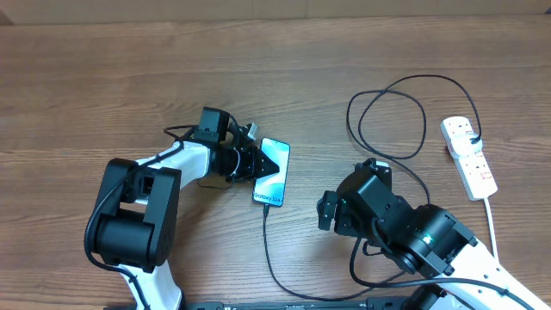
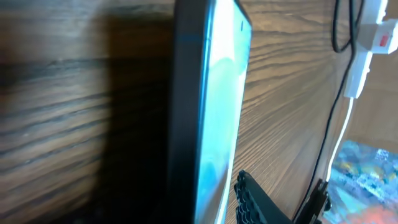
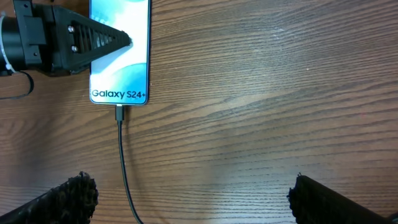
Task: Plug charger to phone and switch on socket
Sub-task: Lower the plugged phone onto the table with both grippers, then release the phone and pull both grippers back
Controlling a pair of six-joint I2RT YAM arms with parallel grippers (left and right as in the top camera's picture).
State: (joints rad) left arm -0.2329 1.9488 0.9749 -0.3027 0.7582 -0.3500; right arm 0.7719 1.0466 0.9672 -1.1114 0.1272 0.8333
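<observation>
The phone (image 1: 274, 172) lies mid-table with its "Galaxy S24+" screen lit, and also shows in the right wrist view (image 3: 121, 62). My left gripper (image 1: 252, 162) is opening at the phone's left edge, with one finger lying on the screen (image 3: 102, 40). In the left wrist view the phone's black edge (image 2: 193, 112) fills the middle. The charger (image 1: 269, 250), a thin black cable, has its plug tip seated in the phone's bottom port (image 3: 119, 113). It loops at the far right (image 1: 387, 112) toward the socket (image 1: 469, 155). My right gripper (image 3: 193, 199) is open and empty, to the right of the phone.
The socket's thick white cord (image 1: 492, 224) runs toward the front right edge and also shows in the left wrist view (image 2: 348, 118). The right arm body (image 1: 405, 228) sits between the phone and the socket. Bare wood lies at the left and back.
</observation>
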